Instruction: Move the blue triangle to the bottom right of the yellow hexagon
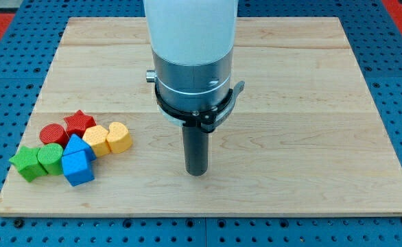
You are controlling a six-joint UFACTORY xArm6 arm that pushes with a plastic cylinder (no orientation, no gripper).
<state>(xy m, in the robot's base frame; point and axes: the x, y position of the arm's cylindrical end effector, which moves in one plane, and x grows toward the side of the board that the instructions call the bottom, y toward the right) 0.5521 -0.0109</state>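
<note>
My tip (pixel 197 172) rests on the wooden board (pixel 311 103), well to the view's right of the blue triangle (pixel 77 145). This triangle touches the yellow hexagon (pixel 119 136) cluster's left side. No gripper exists here.

Board (pixel 311 103): pale wood, smooth, matt, visible grain. Blocks, e.g. blue triangle (pixel 77 147) & yellow hexagon (pixel 119 137): matt plastic, finely ridged. Rod (pixel 197 152): dark, matt. Collar (pixel 191 75) above it: brushed metal w/ soft sheen.

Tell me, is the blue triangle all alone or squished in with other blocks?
Squished in. The blue triangle sits packed among the blue cube, yellow blocks and green blocks. My tip is well right.
</note>
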